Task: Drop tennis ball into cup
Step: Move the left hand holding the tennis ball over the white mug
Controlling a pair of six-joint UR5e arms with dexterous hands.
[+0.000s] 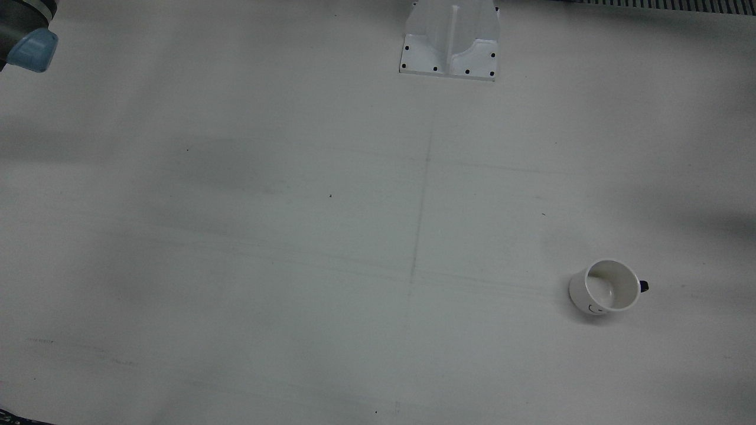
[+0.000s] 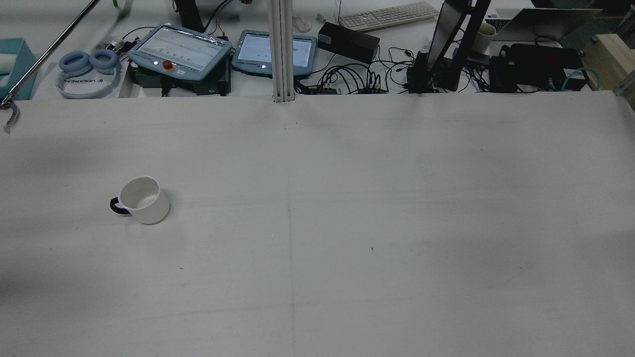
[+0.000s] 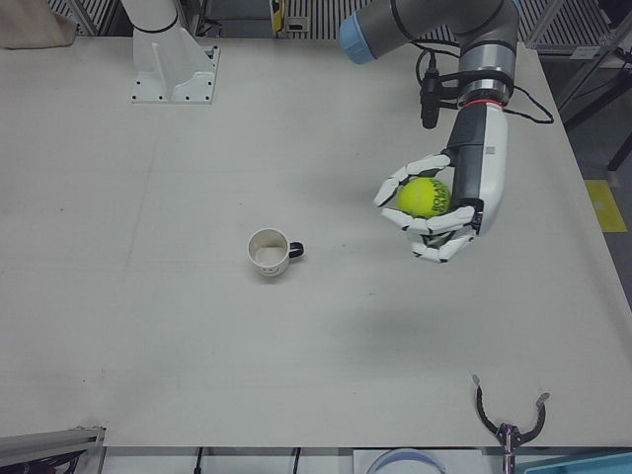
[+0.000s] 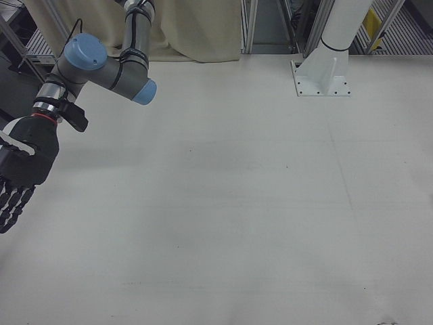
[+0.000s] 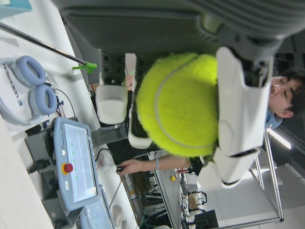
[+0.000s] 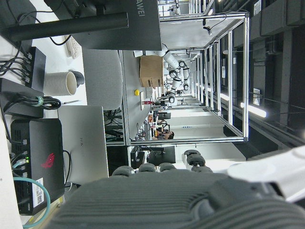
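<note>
A white cup with a dark handle stands upright on the table, also seen in the front view and the rear view. Nothing shows inside it. My left hand hangs above the table, off to the cup's right in the left-front view, shut on a yellow-green tennis ball. The ball fills the left hand view between white fingers. My dark right hand hangs at the far left of the right-front view, fingers stretched downward and holding nothing.
One white pedestal stands at the table's robot side. Beyond the far edge lie teach pendants, headphones, cables and a keyboard. A small claw tool rests near that edge. A person sits beyond.
</note>
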